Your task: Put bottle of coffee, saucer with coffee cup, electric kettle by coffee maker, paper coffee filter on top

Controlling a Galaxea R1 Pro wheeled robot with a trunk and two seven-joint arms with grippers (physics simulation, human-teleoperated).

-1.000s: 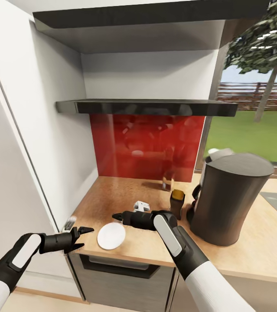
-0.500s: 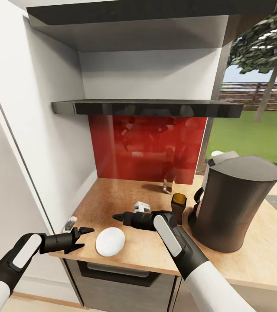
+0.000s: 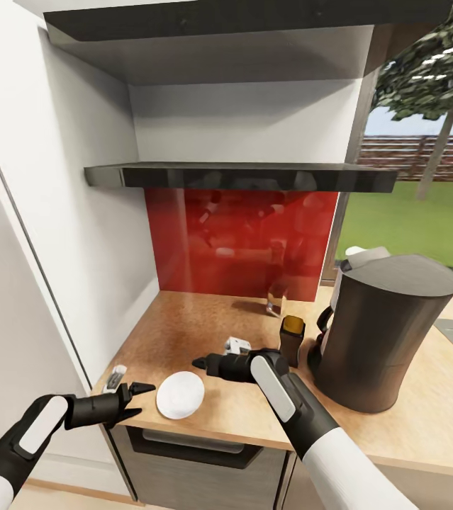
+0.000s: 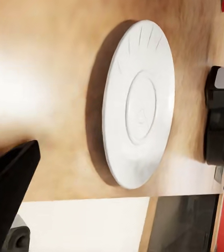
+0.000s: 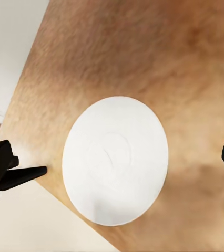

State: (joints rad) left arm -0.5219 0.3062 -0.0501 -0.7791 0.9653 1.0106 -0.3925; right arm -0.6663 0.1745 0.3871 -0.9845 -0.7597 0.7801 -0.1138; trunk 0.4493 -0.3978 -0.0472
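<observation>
Left end effector (image 3: 139, 398): black, two-fingered, fingers spread with nothing between them; it is held just off the front edge of the light tan speckled wood-look table (image 3: 183, 319), pointing inward, and a small white-and-grey object (image 3: 115, 377) is seen just behind it at the table's left corner, its identity not discernible. Small flat round white saucer (image 3: 180, 394): laid flat near the front edge of the table, just beside the left fingertips and directly ahead of them; being round, it has no long axis, so only its thin rim is offered for a pinch. Right end effector (image 3: 199, 363): black, pointed leftward over the table, set above and slightly behind the saucer; in the right wrist view the saucer (image 5: 115, 159) is framed between the two finger tips, so the fingers are judged parted and empty. Small white item (image 3: 237, 346): seen just behind the right end effector, possibly the coffee cup, too obscured to confirm. Small dark brown bottle with an amber-gold top (image 3: 292, 338): upright on the table, just beside the tall dark grey near-cylindrical coffee maker (image 3: 381, 333). Judgement: the saucer is nearer the left end effector, while the right one is poised above it.
</observation>
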